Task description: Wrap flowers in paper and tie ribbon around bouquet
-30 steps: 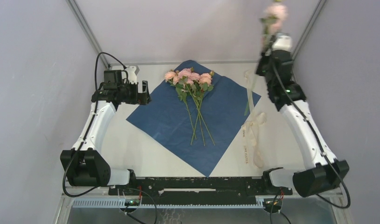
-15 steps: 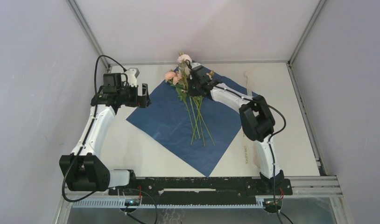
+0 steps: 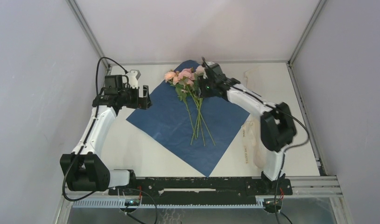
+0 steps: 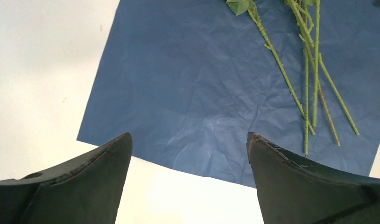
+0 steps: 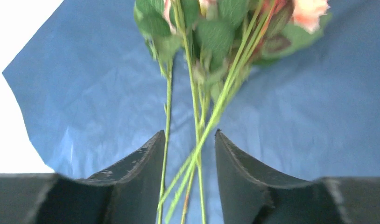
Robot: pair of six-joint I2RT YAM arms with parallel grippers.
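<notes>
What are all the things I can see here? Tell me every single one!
flowers: one bunch, pink blooms and green stems, lying on the paper
paper: one sheet, dark blue side up, middle of the table
ribbon: one, cream with dark lettering, on the table right of the paper
table: one, white, under everything
left arm: one, white and black, by the paper's left corner
right arm: one, white and black, reaching to the flowers
left claw: black, open, above the paper's edge
right claw: black, open, above the stems
</notes>
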